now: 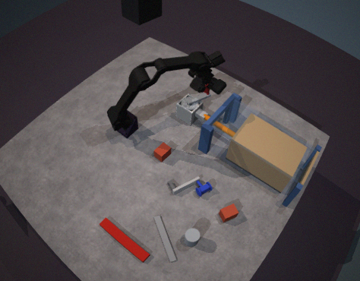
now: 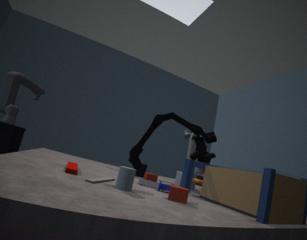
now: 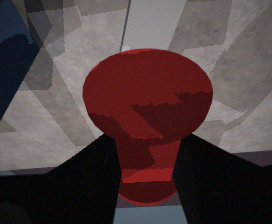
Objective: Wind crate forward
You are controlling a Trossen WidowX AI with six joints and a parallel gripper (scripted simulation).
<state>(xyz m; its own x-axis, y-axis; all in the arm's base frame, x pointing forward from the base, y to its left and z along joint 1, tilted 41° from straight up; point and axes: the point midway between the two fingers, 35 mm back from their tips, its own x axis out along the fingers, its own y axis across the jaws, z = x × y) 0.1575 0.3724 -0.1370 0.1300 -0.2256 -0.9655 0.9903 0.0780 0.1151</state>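
My gripper (image 1: pixel 206 87) (image 3: pixel 143 132) is shut on the red knob (image 1: pixel 206 90) (image 3: pixel 145 90) of the winch handle. The handle's pale arm (image 1: pixel 200 99) runs from the knob across the top of the grey winch (image 1: pixel 185 113); the key's seat in the hole is hidden. An orange strap (image 1: pixel 225 130) (image 2: pixel 197 181) runs from the winch side under the blue frame (image 1: pixel 206 138) (image 2: pixel 187 173) to the crate. The tan crate (image 1: pixel 268 142) (image 2: pixel 234 185) sits flat inside the clear panels, with a gap between its front and the blue frame.
A second blue frame (image 1: pixel 292 194) (image 2: pixel 266 196) stands at the crate's far end. Red blocks (image 1: pixel 162 152) (image 1: pixel 228 213), a grey angled tool (image 1: pixel 186 185), a blue piece (image 1: pixel 203 188), a cylinder (image 1: pixel 192 236), a red bar (image 1: pixel 124 239) and a grey bar (image 1: pixel 165 238) lie away from the winch.
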